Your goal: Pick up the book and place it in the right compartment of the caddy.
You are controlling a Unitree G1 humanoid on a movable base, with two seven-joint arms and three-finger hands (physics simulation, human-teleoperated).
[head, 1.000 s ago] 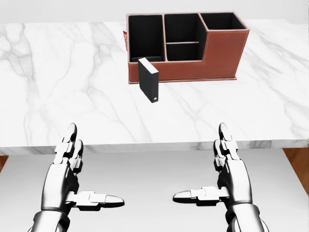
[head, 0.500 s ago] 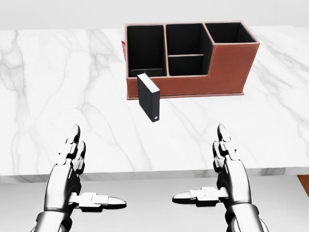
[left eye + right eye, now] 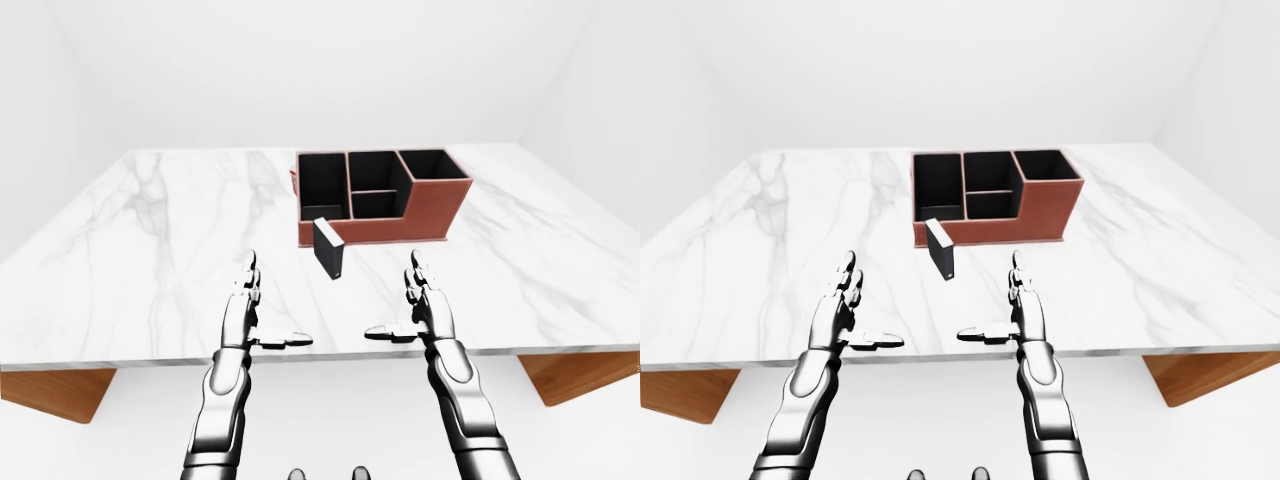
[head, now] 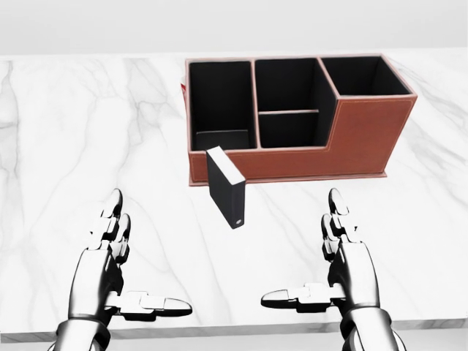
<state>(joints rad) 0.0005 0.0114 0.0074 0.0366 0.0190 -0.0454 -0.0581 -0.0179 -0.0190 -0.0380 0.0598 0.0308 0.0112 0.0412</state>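
A black book (image 4: 228, 189) stands upright on the white marble table (image 4: 88, 146), just below the caddy's left compartment in the head view. The brown caddy (image 4: 351, 142) has black-lined compartments; its right compartment (image 4: 364, 75) is the tallest and looks empty. My left hand (image 4: 117, 274) is open, low at the left, apart from the book. My right hand (image 4: 333, 270) is open, low at the right, below the caddy. Both hands are empty, over the table's near edge.
The table's near edge (image 3: 320, 352) runs just under my hands in the left-eye view. Brown wood (image 3: 570, 375) shows below the table at both sides. White walls surround the table.
The camera has moved toward the table: caddy and book sit larger and lower in the head view. My hands now reach over the table's edge. Their open pose is unchanged.
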